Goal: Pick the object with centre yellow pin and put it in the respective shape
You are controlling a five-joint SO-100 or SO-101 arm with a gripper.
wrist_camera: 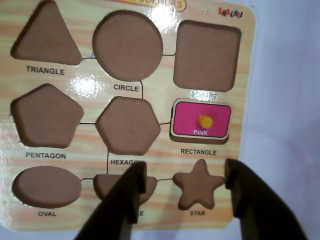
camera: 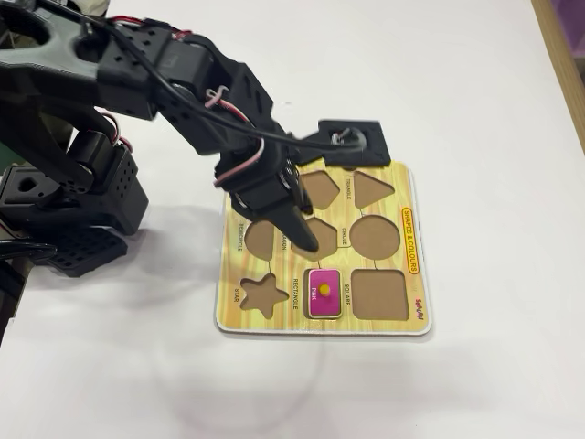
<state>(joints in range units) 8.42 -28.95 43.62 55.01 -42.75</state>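
The pink rectangle piece [wrist_camera: 201,120] with a yellow centre pin [wrist_camera: 205,120] sits in the RECTANGLE recess of the wooden shape board [wrist_camera: 90,85]. In the fixed view the piece [camera: 324,293] lies near the board's front edge [camera: 320,327]. My gripper [wrist_camera: 185,175] is open and empty, hovering above the board with its black fingers on either side of the star recess [wrist_camera: 198,184]. In the fixed view the gripper [camera: 297,229] hangs over the board's middle, apart from the piece.
The board's other recesses are empty: triangle [wrist_camera: 46,37], circle [wrist_camera: 127,45], square [wrist_camera: 206,56], pentagon [wrist_camera: 46,116], hexagon [wrist_camera: 128,125], oval [wrist_camera: 46,186]. The board lies on a white table [camera: 475,110]. The arm's base [camera: 64,192] stands at the left.
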